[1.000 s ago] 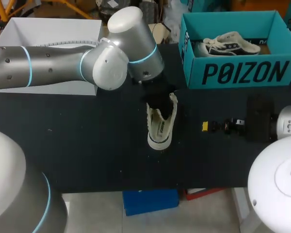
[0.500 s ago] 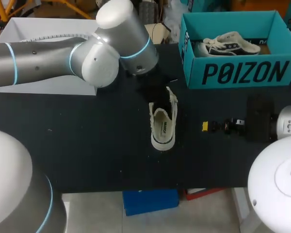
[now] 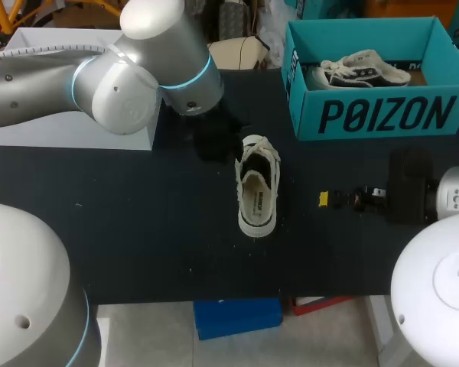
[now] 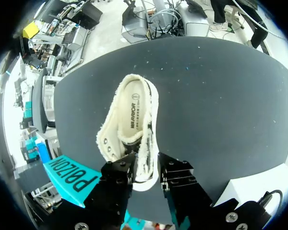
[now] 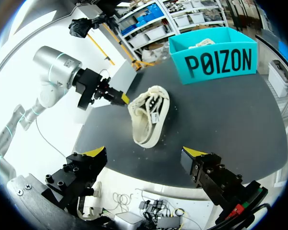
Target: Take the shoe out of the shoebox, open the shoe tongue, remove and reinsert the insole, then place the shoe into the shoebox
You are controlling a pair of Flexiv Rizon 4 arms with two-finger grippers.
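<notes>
A cream canvas shoe (image 3: 257, 187) stands on its sole mid-table, toe towards the back, its insole showing. My left gripper (image 3: 216, 141) hovers just left of the toe, open and holding nothing. In the left wrist view the shoe (image 4: 129, 122) lies ahead of the left gripper (image 4: 148, 176), its toe showing in the gap between the parted fingers. My right gripper (image 3: 329, 199) rests to the shoe's right, wide open and empty. In the right wrist view the shoe (image 5: 148, 115) lies ahead of the right gripper (image 5: 143, 157). The teal shoebox (image 3: 382, 116) stands at the back right.
Inside the teal shoebox lies a second shoe (image 3: 359, 69). A white box (image 3: 76, 84) sits at the back left, under my left arm. The table's front edge runs a short way in front of the shoe's heel.
My left gripper let go of the shoe's toe end, opened and drew back to the left. The shoe settled flat, slightly further right. The right arm stayed still.
</notes>
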